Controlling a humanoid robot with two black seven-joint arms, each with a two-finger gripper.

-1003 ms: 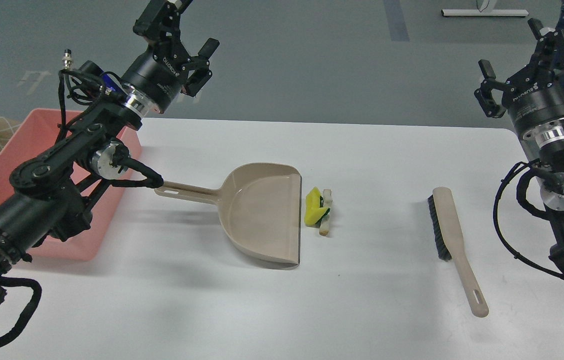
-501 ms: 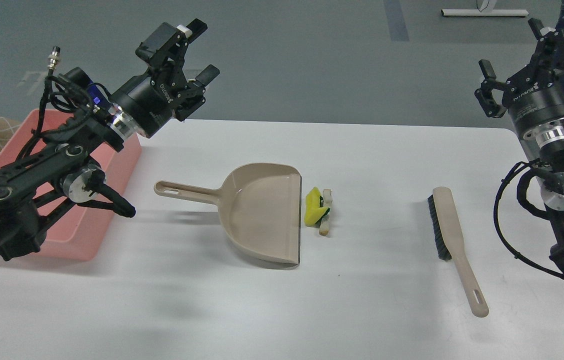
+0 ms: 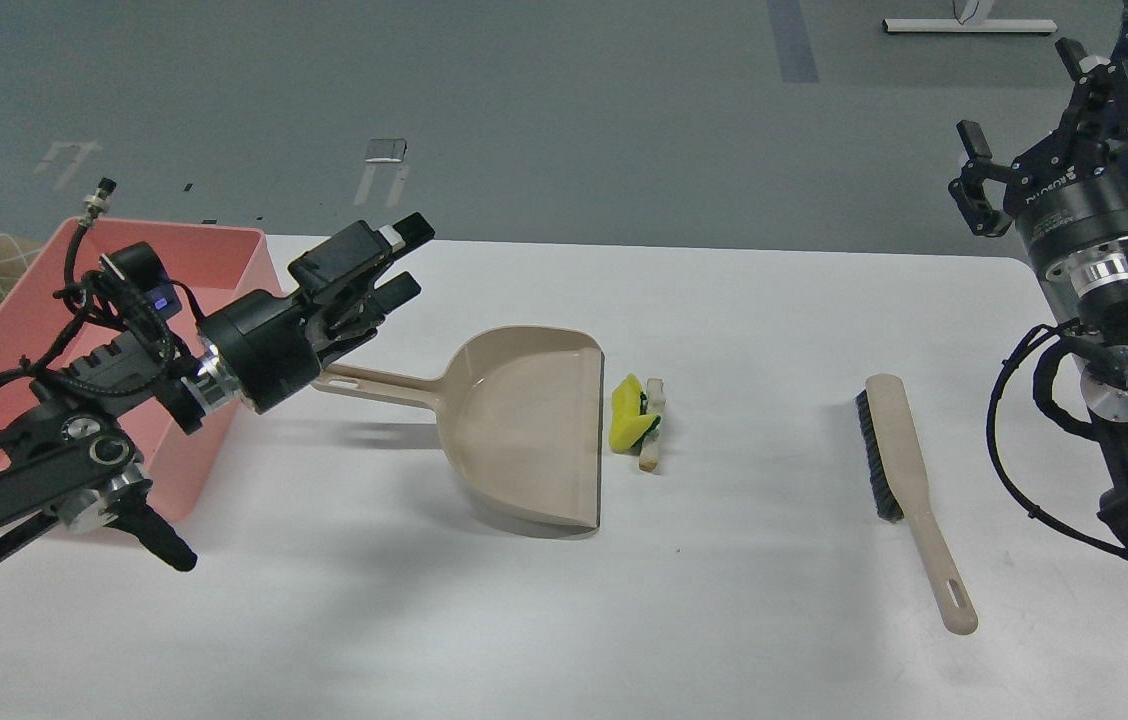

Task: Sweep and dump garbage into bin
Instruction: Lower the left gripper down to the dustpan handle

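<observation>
- Risk: the dustpan (image 3: 524,425) lay flat with its lip just beside the garbage (image 3: 638,420); a clumsy grab at the handle could have swung the lip away from, or over, the scraps.
- Risk: the handle was thin and low on the table (image 3: 744,600); fingers closing off-centre might have slipped or pressed it down and tipped the pan.
- Risk: the brush (image 3: 899,475) lay well apart from the scraps; a hard stroke could have flicked the light pieces past the pan mouth.
- Garbage: yellow piece and small whitish stick-like piece touching each other, between dustpan and brush. The bin (image 3: 139,330) stood at the table's left edge, partly behind the left arm.
- Left gripper (image 3: 394,262): raised, angled forward over the handle's end, fingers apart, holding nothing.
- Right gripper (image 3: 1049,130): raised high at the right, well clear of the brush, fingers spread, empty.
</observation>
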